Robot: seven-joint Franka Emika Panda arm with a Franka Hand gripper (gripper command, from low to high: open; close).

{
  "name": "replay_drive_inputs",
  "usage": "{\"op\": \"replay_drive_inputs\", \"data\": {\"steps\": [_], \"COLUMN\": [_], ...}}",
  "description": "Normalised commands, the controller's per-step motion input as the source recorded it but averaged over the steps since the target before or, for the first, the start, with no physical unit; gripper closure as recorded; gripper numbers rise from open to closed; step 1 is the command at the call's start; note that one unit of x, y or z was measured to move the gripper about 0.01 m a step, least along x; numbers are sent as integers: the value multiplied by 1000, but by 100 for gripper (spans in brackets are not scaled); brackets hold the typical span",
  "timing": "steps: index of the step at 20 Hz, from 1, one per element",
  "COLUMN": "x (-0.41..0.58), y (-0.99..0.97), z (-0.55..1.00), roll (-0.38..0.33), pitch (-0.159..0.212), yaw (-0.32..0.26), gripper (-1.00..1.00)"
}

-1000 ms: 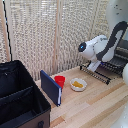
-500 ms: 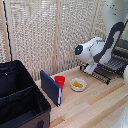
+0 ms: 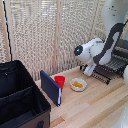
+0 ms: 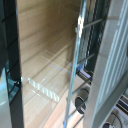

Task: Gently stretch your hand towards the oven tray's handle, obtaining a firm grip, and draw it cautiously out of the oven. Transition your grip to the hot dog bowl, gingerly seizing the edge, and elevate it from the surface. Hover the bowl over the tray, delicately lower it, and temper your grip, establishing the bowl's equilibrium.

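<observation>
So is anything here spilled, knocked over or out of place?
Nothing looks spilled or broken. The hot dog bowl and red cup sit upright on the table; the oven tray juts out beside the gripper.

Exterior view high, angled down over the wooden table [image 3: 100, 107], wrist view close on the oven tray [image 4: 80, 55], both share it.

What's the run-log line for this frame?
phase: at oven tray front | gripper: fingers' state unclear | hot dog bowl: on table, untouched | red cup: beside bowl

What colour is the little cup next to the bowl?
The cup is red. It shows best in the exterior view, beside the bowl.
</observation>
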Motion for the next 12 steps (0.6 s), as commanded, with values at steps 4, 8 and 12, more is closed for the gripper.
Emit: {"op": "replay_drive_inputs", "data": {"steps": [4, 8, 12], "x": [110, -2, -25], "y": [254, 127, 24], "z": [671, 621, 531], "roll": [92, 110, 152], "pitch": [32, -8, -10], "yaw": [-171, -271, -303], "gripper": [-100, -100, -100]}}
